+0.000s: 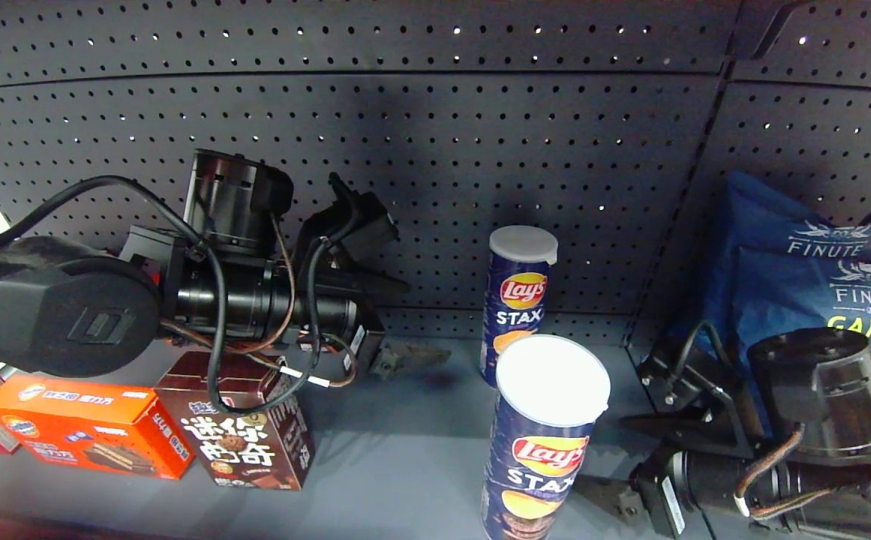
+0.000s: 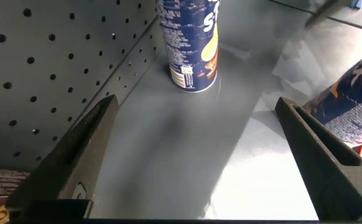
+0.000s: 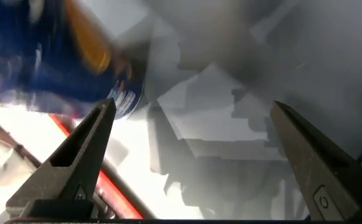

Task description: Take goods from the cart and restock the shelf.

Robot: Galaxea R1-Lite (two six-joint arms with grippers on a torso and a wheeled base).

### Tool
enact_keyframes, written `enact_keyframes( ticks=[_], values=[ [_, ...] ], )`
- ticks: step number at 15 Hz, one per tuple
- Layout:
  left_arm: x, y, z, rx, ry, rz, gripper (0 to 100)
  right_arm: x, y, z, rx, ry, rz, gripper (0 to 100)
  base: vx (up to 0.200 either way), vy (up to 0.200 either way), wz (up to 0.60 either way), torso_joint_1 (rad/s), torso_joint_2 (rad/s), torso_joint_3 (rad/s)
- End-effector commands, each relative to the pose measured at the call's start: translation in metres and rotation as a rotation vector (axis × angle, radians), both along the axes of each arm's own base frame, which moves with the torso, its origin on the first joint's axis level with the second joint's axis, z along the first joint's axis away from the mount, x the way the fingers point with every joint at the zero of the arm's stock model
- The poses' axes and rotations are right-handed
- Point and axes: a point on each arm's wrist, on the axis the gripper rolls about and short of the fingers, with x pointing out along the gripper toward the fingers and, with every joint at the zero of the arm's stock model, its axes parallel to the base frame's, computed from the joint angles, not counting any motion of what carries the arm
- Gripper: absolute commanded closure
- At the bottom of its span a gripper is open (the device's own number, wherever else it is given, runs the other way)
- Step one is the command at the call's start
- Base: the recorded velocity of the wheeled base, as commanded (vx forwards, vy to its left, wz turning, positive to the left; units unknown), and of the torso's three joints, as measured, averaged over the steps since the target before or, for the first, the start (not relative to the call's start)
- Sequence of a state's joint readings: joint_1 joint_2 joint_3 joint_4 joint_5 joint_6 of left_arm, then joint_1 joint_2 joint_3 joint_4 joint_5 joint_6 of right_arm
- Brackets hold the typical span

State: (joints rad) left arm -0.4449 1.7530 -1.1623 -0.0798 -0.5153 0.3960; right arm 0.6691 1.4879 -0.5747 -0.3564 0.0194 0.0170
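two crisp cans stand upright on the grey shelf (image 1: pixel 397 457), both with white lids. the rear can (image 1: pixel 519 300) sits close to the pegboard back panel (image 1: pixel 435 142), near the middle of the head view, and the front can (image 1: pixel 544 442) stands just beside it at its 6 o'clock, by the shelf's front edge.

left pincer (image 2: pixel 196 104) hangs low over the shelf, at 9 o'clock from the rear can and apart from it. its fingers are spread wide with nothing between them, and the left wrist view looks along bare shelf to the foot of that rear can.

right pincer (image 3: pixel 193 107) is down at 4 o'clock in the head view, spread wide as well, with only shelf surface in the gap. the front can lies at its 9 o'clock, close by one finger; whether they touch, i cannot tell, the wrist view is too blurred.

over at 8 o'clock an orange box (image 1: pixel 90 435) and a brown biscuit box (image 1: pixel 247 435) sit side by side under the left arm. at 3 o'clock, blue snack bags (image 1: pixel 818 262) lean against the back panel behind the right arm.
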Motion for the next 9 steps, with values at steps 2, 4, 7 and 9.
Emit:
enact_keyframes(
  ticks=[2,4,7,9],
  values=[
    [0.001,0.0,0.0,-0.007,-0.015,0.001,0,0.021,-0.005,0.011,0.021,-0.038,-0.076,0,0.0,0.0,0.0,0.0,0.0,0.0],
    [0.0,-0.001,-0.001,-0.005,-0.013,0.0,0,0.029,-0.009,0.014,0.026,-0.049,-0.106,0,0.0,0.0,0.0,0.0,0.0,0.0],
    [-0.001,0.0,0.001,-0.006,-0.016,0.001,0,0.03,-0.012,0.016,0.03,-0.056,-0.118,0,0.0,0.0,0.0,0.0,0.0,0.0],
    [-0.001,0.0,0.002,-0.007,-0.018,0.001,0,0.028,-0.012,0.019,0.038,-0.066,-0.115,0,0.0,0.0,0.0,0.0,0.0,0.0]
  ],
)
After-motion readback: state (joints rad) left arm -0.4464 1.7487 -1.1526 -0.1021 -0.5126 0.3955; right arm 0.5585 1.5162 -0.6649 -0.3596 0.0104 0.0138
